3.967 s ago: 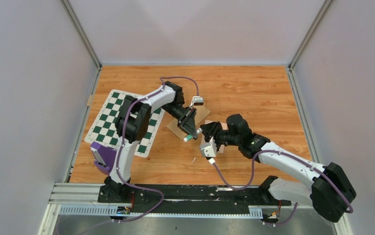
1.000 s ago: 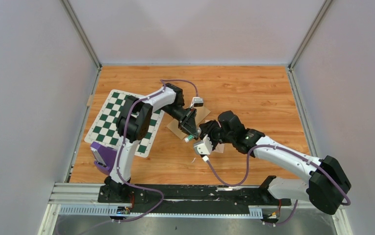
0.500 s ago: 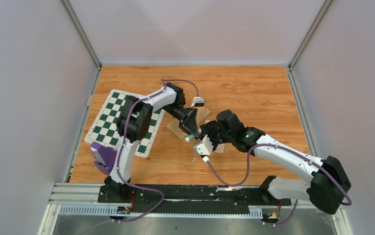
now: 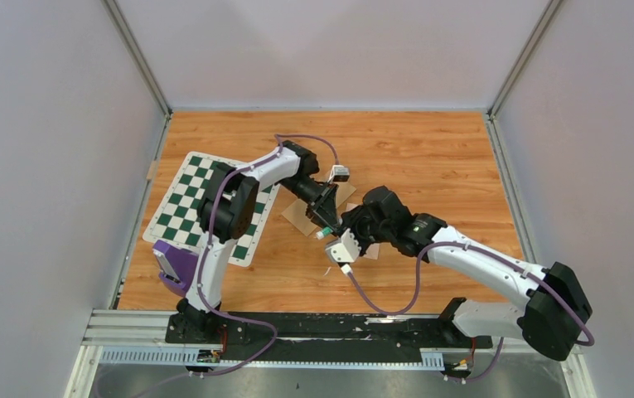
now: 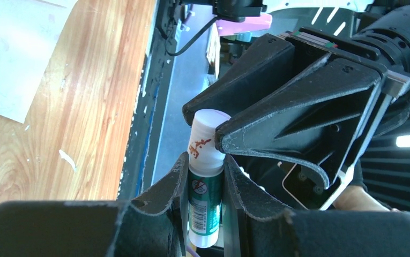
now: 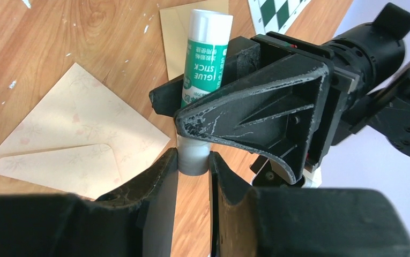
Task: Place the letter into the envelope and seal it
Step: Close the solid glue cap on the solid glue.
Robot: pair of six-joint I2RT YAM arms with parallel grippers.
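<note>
Left jaws are closed on the glue stick (image 6: 205,59), clamping its barrel, while right jaws are pinching its cap (image 5: 208,122), presumably to uncap it for sealing. Envelope (image 6: 79,123) is lying flat on the worktop (image 6: 84,32) just below. Letter is not showing, probably already inside.

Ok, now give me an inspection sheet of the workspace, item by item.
Surface: wooden table, a few white specks on it.
Job's things: envelope lies flat on the wood; the letter is not seen in any view.
Clutter: tan rectangle near the envelope; checkered mat on the left; purple object by the left base.
Grippers: left tool shut on the glue stick body; right tool shut on its cap end.
Cables: purple cables loop along both arms; no snag seen.
Surroundings: grey walls on three sides; metal rail at the near edge.
</note>
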